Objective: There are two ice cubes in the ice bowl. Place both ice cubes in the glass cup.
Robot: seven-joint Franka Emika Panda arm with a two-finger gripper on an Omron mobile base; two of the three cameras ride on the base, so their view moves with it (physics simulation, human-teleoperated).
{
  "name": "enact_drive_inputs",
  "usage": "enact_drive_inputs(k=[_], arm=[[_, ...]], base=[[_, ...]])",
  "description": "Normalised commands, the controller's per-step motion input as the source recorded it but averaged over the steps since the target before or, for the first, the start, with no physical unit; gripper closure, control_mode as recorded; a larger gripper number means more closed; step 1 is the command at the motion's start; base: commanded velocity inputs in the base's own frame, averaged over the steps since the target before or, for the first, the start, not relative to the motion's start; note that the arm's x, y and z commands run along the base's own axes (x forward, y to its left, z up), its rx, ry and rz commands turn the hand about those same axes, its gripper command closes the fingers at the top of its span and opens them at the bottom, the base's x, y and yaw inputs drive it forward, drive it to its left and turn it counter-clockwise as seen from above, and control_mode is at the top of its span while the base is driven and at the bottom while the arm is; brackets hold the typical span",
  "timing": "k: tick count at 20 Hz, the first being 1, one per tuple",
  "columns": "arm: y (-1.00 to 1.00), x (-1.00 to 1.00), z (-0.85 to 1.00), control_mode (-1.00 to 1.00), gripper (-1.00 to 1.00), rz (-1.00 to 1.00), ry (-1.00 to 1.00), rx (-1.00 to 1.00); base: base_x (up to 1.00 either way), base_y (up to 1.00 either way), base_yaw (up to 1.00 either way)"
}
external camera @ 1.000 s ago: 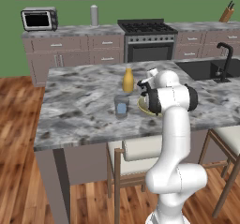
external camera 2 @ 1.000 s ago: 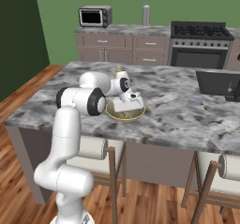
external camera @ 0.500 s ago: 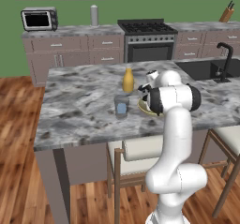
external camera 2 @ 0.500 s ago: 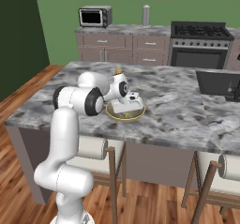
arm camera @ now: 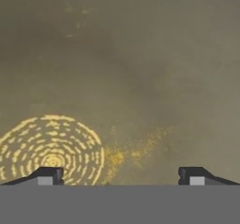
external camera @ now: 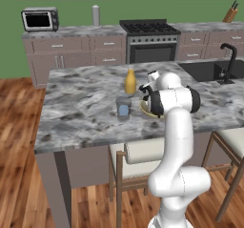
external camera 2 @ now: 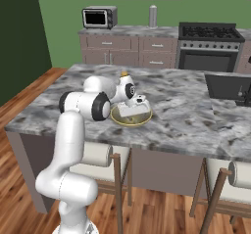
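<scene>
The yellowish-olive ice bowl (external camera 2: 142, 119) sits on the island in front of the arm, and its rim (external camera: 144, 108) peeks out beside the forearm. My gripper (external camera 2: 131, 111) reaches down into the bowl. In the hand view the gripper (arm camera: 121, 177) is open, its fingertips (arm camera: 45, 176) wide apart just above the olive bowl floor (arm camera: 140, 78), with nothing between them. The glass cup (external camera: 123, 108) stands left of the bowl, and one pale-blue ice cube (external camera: 123, 111) lies inside it. The other cube is hidden.
A yellow-orange bottle (external camera: 130, 81) stands just behind the cup and bowl. A sink with a black tap (external camera: 228, 62) is set into the island at the right. Stools (external camera 2: 100, 154) stand under the island's near edge. The stove (external camera: 145, 41) and microwave (external camera: 39, 19) line the back counter.
The hand has dipped a little lower into the bowl. The cup, bottle and bowl have stayed in place.
</scene>
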Motion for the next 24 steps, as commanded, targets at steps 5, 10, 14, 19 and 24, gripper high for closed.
enact_drive_inputs(k=[5,10,14,19,24], arm=[[0.0,-0.5,-0.96,-1.0,-1.0,0.0,0.26,-0.07],[-0.04,-0.8,-1.0,-1.0,-1.0,0.0,0.33,-0.16],[-0.28,-0.72,-0.42,-1.0,-1.0,0.0,-0.01,0.06],[-0.09,-0.69,0.0,-1.0,-1.0,0.0,-0.13,0.2],[0.0,-0.34,0.0,-1.0,-1.0,0.0,-0.09,0.05]], base=[[0.0,0.0,0.0],[0.0,0.0,0.0],[0.0,0.0,0.0],[0.0,0.0,0.0],[0.0,0.0,0.0]])
